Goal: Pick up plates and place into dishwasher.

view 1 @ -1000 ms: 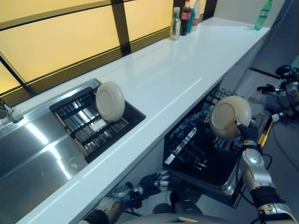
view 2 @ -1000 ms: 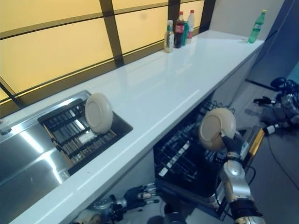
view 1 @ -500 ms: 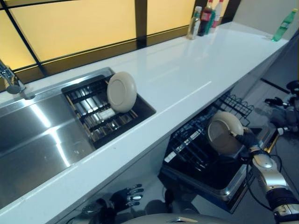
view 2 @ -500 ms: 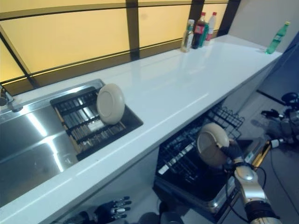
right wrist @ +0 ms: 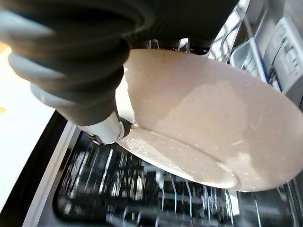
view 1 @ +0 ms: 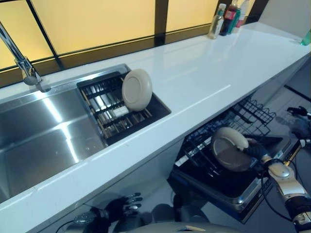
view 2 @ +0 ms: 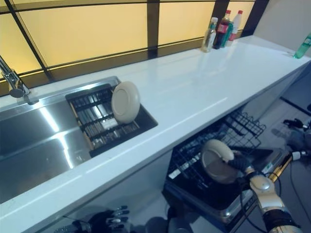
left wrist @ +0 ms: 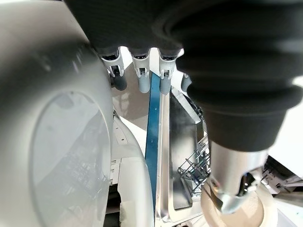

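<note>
- White and long, the surface (view 1: 194, 73) runs under amber window panels, with a steel sink (view 1: 43, 141) set into it at my left and bottles (view 1: 226, 17) at the far end.
- I see one beige plate (view 1: 137, 89) standing on edge in the dark drying rack (view 1: 121, 109) beside the sink basin.
- Below the surface the dishwasher rack (view 1: 218, 145) is pulled out — black wire, open to me.
- My right hand (view 1: 255, 151) grips a second beige plate (view 1: 228, 149) by its rim, tilted, low over the dishwasher rack; whether it touches the wires I cannot tell.
- My left hand (view 1: 124, 206) hangs low beneath the surface edge — fingers relaxed and spread, holding nothing.
</note>
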Tool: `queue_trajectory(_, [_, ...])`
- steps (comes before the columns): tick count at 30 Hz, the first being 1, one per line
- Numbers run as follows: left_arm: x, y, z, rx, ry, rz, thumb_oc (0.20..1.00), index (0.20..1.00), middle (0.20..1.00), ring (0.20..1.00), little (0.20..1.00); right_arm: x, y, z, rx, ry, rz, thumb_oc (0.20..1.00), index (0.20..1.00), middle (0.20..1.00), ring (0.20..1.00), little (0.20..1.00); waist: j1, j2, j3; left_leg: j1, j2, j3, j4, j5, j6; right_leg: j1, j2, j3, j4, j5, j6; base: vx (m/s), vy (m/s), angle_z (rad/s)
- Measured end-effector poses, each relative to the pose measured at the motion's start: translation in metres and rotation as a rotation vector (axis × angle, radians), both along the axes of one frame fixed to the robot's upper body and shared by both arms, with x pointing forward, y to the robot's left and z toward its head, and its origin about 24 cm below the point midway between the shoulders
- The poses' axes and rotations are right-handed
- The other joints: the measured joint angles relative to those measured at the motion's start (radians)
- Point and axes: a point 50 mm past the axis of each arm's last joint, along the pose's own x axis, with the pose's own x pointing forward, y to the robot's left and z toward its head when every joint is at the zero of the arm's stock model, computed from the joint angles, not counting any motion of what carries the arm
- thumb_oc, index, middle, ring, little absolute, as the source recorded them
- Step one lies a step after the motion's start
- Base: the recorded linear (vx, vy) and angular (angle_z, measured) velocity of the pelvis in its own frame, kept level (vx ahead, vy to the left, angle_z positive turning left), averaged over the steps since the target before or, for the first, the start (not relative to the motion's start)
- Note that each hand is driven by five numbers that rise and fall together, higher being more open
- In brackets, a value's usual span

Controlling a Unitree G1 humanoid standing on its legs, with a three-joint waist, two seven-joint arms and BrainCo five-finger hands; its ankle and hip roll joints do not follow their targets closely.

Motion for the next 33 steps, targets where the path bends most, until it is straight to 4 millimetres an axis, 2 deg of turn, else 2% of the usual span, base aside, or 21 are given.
queue_trajectory(15, [0.002, 0.003, 0.002, -0.012, -0.007, -0.008, 1.000, 1.000, 1.000, 1.000, 1.000, -0.006, 0.002, -0.018, -0.012, 0.031, -0.020, 0.200, 0.200, 0.200, 0.200, 0.200, 0.004, -0.004, 0.004, -0.021, 0.004, -0.024, 0.070, -0.025, 0.003, 0.003, -0.002, -0.014, 0.038, -0.005, -0.007, 0.04, -0.027, 0.05])
queue_trajectory(19, [0.002, 0.005, 0.003, -0.006, -0.005, 0.001, 1.000, 1.000, 1.000, 1.000, 1.000, -0.005, 0.008, -0.022, -0.060, 0.034, 0.000, 0.200, 0.200, 0.200, 0.200, 0.200, 0.008, -0.003, 0.009, -0.036, 0.008, -0.042, 0.084, -0.029, 0.005, -0.002, -0.003, -0.023, 0.068, -0.031, 0.027, 0.02, -0.069, 0.11])
queue_trajectory(21, [0.003, 0.008, 0.004, -0.003, -0.013, 0.008, 1.000, 1.000, 1.000, 1.000, 1.000, -0.005, 0.007, -0.023, -0.083, 0.037, -0.008, 0.200, 0.200, 0.200, 0.200, 0.200, 0.026, -0.003, 0.014, -0.037, 0.011, -0.046, 0.094, -0.032, -0.001, -0.004, 0.000, -0.027, 0.081, -0.039, 0.029, 0.00, -0.062, 0.06])
queue_trajectory(24, [0.006, 0.009, 0.007, 0.000, -0.027, -0.004, 1.000, 1.000, 1.000, 1.000, 1.000, -0.004, 0.005, -0.026, -0.107, 0.042, -0.034, 0.200, 0.200, 0.200, 0.200, 0.200, 0.032, 0.001, 0.018, -0.050, 0.013, -0.068, 0.115, -0.036, -0.007, -0.008, 0.007, -0.036, 0.079, -0.041, 0.025, 0.00, -0.060, 0.14])
queue_trajectory(26, [0.009, 0.012, 0.009, 0.006, -0.035, -0.008, 1.000, 1.000, 1.000, 1.000, 1.000, 0.000, 0.009, -0.027, -0.118, 0.043, -0.025, 0.200, 0.200, 0.200, 0.200, 0.200, 0.033, -0.001, 0.019, -0.072, 0.017, -0.071, 0.131, -0.036, -0.005, -0.017, 0.008, -0.038, 0.081, -0.041, 0.025, -0.02, -0.056, 0.13])
queue_trajectory(29, [0.018, 0.014, 0.014, 0.019, -0.043, -0.032, 1.000, 1.000, 1.000, 1.000, 1.000, 0.005, 0.014, -0.032, -0.137, 0.062, -0.025, 0.200, 0.200, 0.200, 0.200, 0.200, 0.060, 0.005, 0.040, -0.094, 0.028, -0.072, 0.154, -0.041, 0.001, -0.022, 0.008, -0.050, 0.098, -0.042, 0.026, -0.05, -0.072, 0.03])
queue_trajectory(33, [0.029, 0.013, 0.020, 0.022, -0.067, -0.054, 1.000, 1.000, 1.000, 1.000, 1.000, 0.011, 0.013, -0.035, -0.168, 0.085, -0.042, 0.200, 0.200, 0.200, 0.200, 0.200, 0.091, 0.018, 0.060, -0.125, 0.036, -0.096, 0.187, -0.049, -0.008, -0.049, 0.001, -0.052, 0.192, -0.098, 0.023, -0.03, -0.057, 0.14])
